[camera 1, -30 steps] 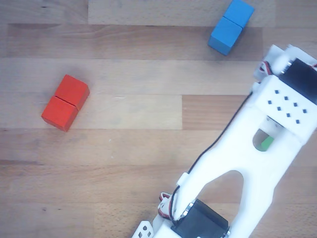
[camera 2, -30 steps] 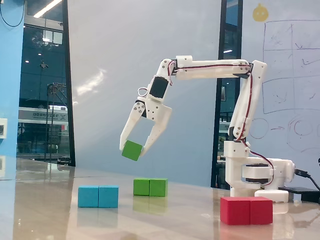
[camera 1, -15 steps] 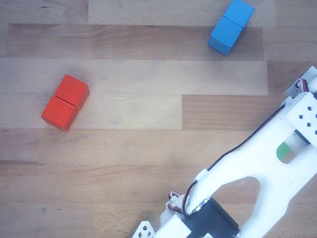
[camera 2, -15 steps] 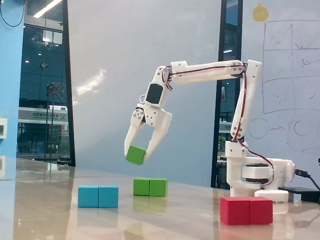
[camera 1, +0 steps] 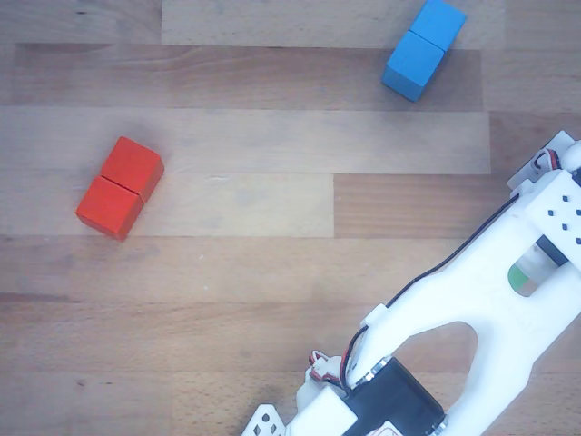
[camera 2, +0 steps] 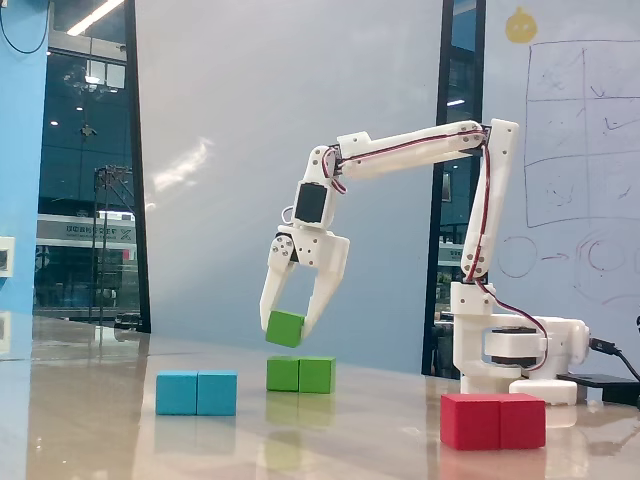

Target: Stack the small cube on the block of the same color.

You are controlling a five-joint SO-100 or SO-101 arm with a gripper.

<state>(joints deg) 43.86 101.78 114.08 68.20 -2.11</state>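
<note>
In the fixed view my gripper (camera 2: 287, 328) points down and is shut on the small green cube (camera 2: 285, 329). It holds the cube slightly tilted, just above the left end of the long green block (camera 2: 300, 374), with a thin gap between them. The green block lies flat on the table with a seam across its middle. In the other view the white arm (camera 1: 472, 300) covers both green pieces. Only a patch of green (camera 1: 519, 277) shows through an opening in the arm, and I cannot tell which piece it is.
A blue two-cube block (camera 2: 197, 393) lies left of the green block in the fixed view, and shows at the top of the other view (camera 1: 422, 50). A red two-cube block (camera 2: 493, 421) lies front right, and at the left of the other view (camera 1: 120, 187). The arm's base (camera 2: 510, 350) stands at the right.
</note>
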